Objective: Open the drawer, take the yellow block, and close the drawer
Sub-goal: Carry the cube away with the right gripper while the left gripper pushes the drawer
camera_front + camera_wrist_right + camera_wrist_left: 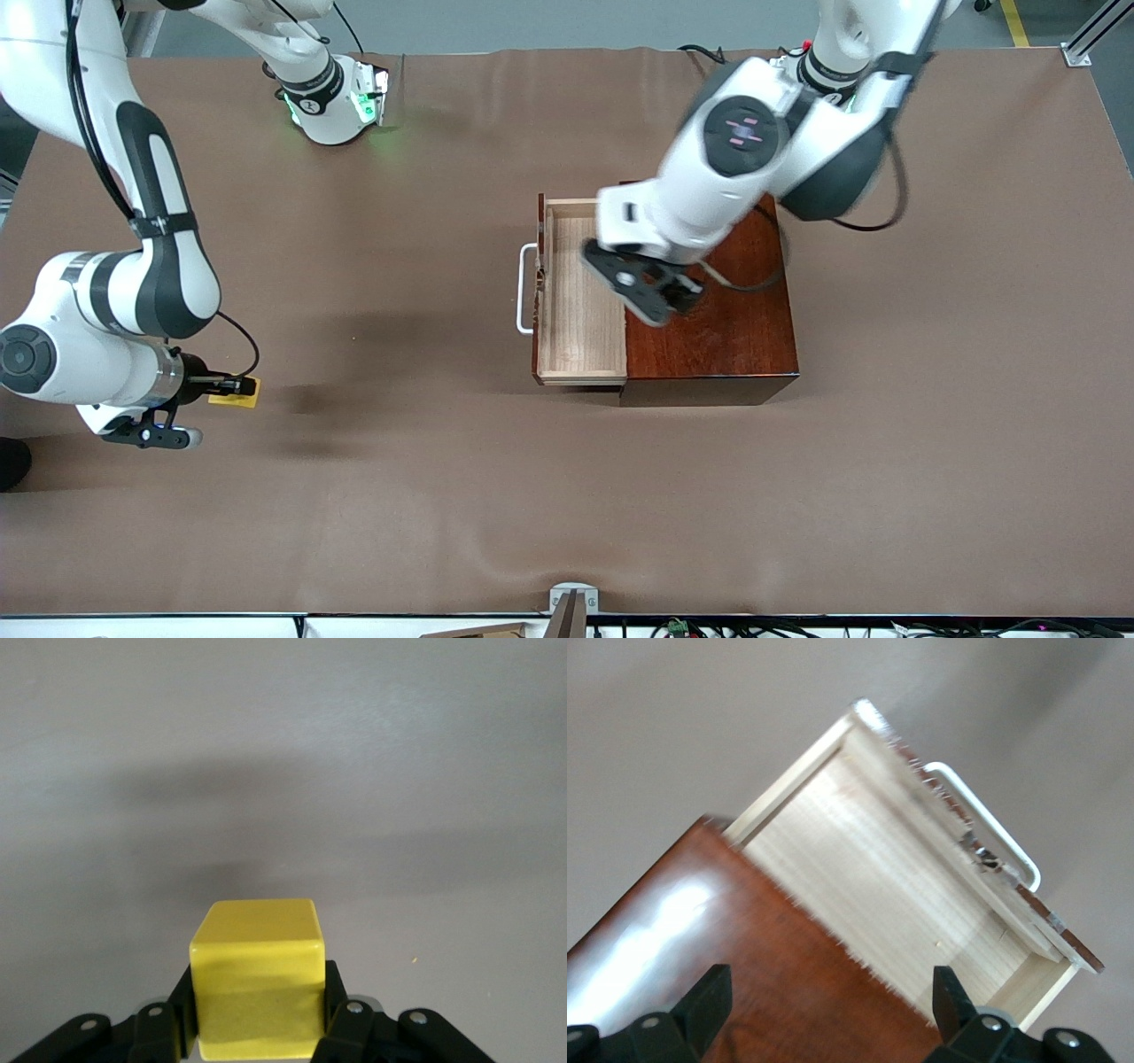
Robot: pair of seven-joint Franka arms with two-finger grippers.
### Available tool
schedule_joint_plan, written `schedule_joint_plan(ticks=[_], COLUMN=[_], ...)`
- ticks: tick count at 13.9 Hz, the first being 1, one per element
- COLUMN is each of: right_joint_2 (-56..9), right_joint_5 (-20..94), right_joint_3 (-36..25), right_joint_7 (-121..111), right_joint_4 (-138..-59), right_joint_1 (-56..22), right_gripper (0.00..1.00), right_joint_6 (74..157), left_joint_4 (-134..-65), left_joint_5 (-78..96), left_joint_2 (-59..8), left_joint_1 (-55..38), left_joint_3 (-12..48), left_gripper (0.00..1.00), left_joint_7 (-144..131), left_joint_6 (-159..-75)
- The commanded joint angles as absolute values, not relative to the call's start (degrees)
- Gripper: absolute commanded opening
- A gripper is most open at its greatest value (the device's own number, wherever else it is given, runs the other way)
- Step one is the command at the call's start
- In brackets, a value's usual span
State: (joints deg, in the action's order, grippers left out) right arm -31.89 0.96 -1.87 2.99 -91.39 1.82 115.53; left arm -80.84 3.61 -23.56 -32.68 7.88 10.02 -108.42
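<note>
The drawer stands pulled out of the dark reddish-brown box, its white handle pointing toward the right arm's end. Its pale wood floor shows nothing lying on it. My left gripper hangs open over the box top, next to the drawer, with nothing between its fingers. The drawer's handle also shows in the left wrist view. My right gripper is shut on the yellow block, low over the table toward the right arm's end. In the right wrist view the yellow block fills the jaws of my right gripper.
Brown table cover spreads all around the box. A small metal fitting sits at the table edge nearest the front camera. The arms' bases stand along the edge farthest from that camera.
</note>
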Motion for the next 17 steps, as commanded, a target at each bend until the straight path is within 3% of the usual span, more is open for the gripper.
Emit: schedule_joint_plan(ticks=[1,7,15,16,17], right_joint_2=[-34.18,-34.98,-36.21,-36.21,-36.21], right_joint_5=[-0.97,-0.97,-0.62,-0.53,-0.53], right_joint_3=[-0.70,-0.70,-0.70,-0.70,-0.70], right_joint_7=[-0.25,-3.42,-2.20,-1.24,0.07], right_joint_4=[-91.49,-100.89,-101.07,-101.07,-101.07], right_joint_1=[4.74,5.98,7.38,7.12,6.77], right_gripper=[0.00,0.00,0.01,0.18,0.66], right_joint_6=[118.91,133.49,133.94,134.03,133.95], left_joint_4=[-77.44,-75.77,-73.74,-73.83,-73.92], left_joint_5=[-4.89,-5.54,-5.54,-5.54,-5.54], left_joint_2=[-25.30,-32.95,-39.98,-40.69,-40.95], left_joint_1=[-39.35,-48.06,-47.82,-47.81,-47.90], left_joint_3=[7.29,7.03,7.03,6.94,6.94], left_gripper=[1.00,1.00,1.00,1.00,1.00], left_joint_7=[13.43,15.11,30.74,31.89,31.90], left_joint_6=[-109.94,-120.84,-124.71,-125.06,-125.07])
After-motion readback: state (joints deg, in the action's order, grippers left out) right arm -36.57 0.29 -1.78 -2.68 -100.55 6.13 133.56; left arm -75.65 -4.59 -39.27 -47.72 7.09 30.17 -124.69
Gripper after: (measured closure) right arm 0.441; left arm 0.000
